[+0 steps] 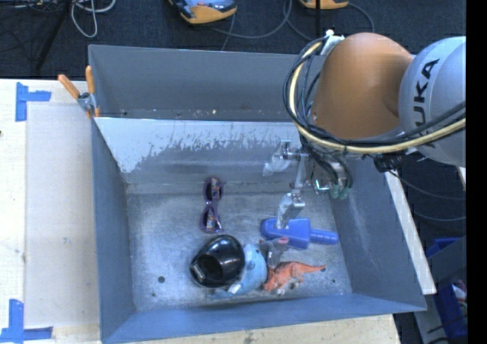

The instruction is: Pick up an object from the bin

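Here the pincer point(288, 218) hangs low in the bin point(152, 183), right of the frame's centre. Its tip is at the top of a blue plastic toy point(298, 233), which lies on the floor with a stubby spout pointing right. Whether the pincer is spread or pressed together I cannot tell, nor whether it touches the toy or stops just above it. Nothing looks lifted.

Just below the blue toy lies an orange dinosaur figure point(291, 275). Left of that, a pale blue thing point(251, 270) rests against a black cup point(218, 260) tipped on its side. A pair of purple sunglasses point(212, 204) lies apart, towards the middle-left of the floor.

By my reading, the step in hand is the descent onto the blue toy, with the grasp not yet made. The next move calls for closing across the toy's narrower body rather than along its length, firmly enough that the smooth plastic does not slip. After that it needs a straight lift, clear of the dinosaur and the bin's sloping right wall.
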Available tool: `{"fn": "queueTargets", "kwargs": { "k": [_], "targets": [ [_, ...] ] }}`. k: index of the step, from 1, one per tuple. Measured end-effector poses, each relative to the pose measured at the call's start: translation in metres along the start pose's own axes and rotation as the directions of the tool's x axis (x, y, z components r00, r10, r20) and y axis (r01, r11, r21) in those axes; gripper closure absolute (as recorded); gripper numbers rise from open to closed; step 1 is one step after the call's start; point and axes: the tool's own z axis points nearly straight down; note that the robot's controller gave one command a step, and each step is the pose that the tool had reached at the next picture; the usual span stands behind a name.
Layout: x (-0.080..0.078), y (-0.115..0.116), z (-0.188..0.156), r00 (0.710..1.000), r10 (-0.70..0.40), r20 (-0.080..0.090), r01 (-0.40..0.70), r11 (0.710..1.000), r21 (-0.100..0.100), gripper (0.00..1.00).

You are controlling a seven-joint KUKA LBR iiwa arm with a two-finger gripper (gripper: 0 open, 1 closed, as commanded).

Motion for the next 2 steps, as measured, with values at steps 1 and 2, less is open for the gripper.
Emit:
{"fn": "queueTargets", "kwargs": {
  "k": [1,2],
  "targets": [
    [-0.001,0.0,-0.004,1.0,0.001,0.008,-0.001,1.0,0.0,0.0],
    [0.039,-0.024,0.056,1.0,-0.016,0.012,0.016,1.0,0.0,0.0]
  ]
}}
